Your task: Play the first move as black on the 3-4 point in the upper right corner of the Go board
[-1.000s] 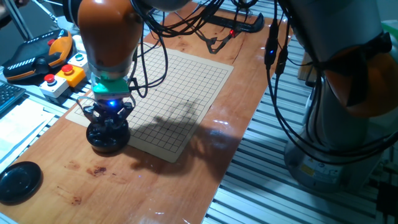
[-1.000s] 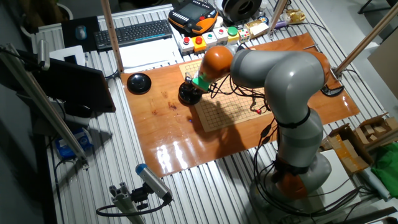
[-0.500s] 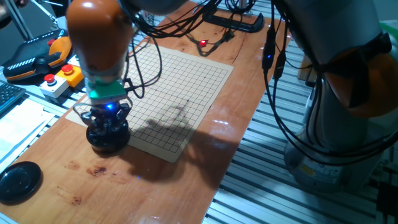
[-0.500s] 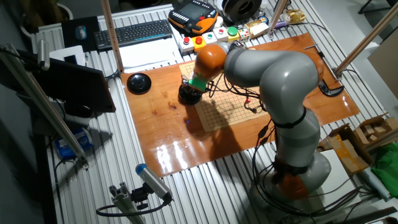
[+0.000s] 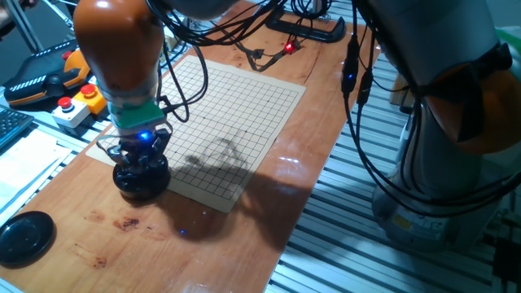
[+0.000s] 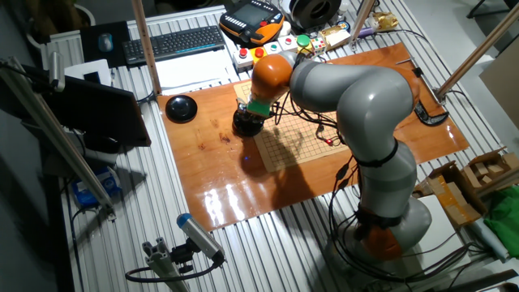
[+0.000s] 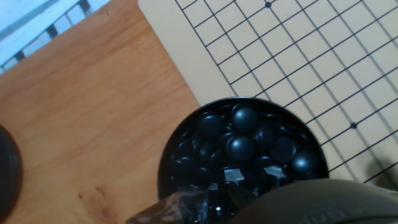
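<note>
A round black bowl (image 5: pixel 141 182) (image 6: pixel 245 124) full of glossy black stones (image 7: pixel 242 148) stands on the wooden table, at the middle of one side of the Go board (image 5: pixel 236 114) (image 7: pixel 298 56). My gripper (image 5: pixel 140 155) (image 6: pixel 250 116) hangs straight over the bowl with its fingers down at the rim. A dark fingertip (image 7: pixel 177 208) and a blurred grey shape fill the bottom of the hand view. I cannot see whether a stone sits between the fingers. No stone lies on the board's grid. The 3-4 point looks like any other crossing and I cannot single it out.
A black lid (image 5: pixel 24 236) (image 6: pixel 180 107) lies on the table away from the board. A button box (image 5: pixel 77 106) and an orange pendant (image 5: pixel 49 73) sit beyond the table edge. Loose cables (image 5: pixel 269 53) hang over the board's far side.
The orange arm link has swung slightly left. The hand has stayed above the bowl, turning only slightly.
</note>
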{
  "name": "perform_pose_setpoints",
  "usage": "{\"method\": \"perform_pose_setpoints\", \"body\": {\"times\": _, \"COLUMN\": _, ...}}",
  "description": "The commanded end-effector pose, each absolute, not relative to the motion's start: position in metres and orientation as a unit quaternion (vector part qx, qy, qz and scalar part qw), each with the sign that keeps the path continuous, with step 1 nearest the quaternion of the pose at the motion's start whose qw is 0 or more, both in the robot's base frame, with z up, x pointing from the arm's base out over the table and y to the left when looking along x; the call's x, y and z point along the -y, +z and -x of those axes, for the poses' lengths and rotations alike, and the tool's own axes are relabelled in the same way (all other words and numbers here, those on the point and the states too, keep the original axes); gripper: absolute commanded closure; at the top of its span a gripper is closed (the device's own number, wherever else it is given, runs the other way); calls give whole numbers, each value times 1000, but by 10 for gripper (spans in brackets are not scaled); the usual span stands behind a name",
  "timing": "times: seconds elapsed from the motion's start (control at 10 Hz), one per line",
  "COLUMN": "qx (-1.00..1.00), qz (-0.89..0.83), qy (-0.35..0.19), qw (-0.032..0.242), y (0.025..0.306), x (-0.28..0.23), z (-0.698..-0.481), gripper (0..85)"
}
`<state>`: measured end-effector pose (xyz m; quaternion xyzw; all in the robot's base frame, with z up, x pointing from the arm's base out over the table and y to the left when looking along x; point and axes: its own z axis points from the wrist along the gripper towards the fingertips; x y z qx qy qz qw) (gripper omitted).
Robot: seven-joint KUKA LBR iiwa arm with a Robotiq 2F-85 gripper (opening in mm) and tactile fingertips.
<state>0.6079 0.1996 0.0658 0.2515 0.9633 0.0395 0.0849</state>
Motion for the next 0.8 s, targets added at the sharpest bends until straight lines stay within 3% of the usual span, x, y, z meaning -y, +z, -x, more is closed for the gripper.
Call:
{"method": "perform_pose_setpoints", "body": {"times": 0.0, "qx": -963, "qz": -251, "qy": 39, "qw": 85, "y": 64, "x": -200, "z": -607, "gripper": 583}}
{"method": "perform_pose_setpoints", "body": {"times": 0.7, "qx": -966, "qz": -241, "qy": 31, "qw": 90, "y": 50, "x": -202, "z": -601, "gripper": 583}}
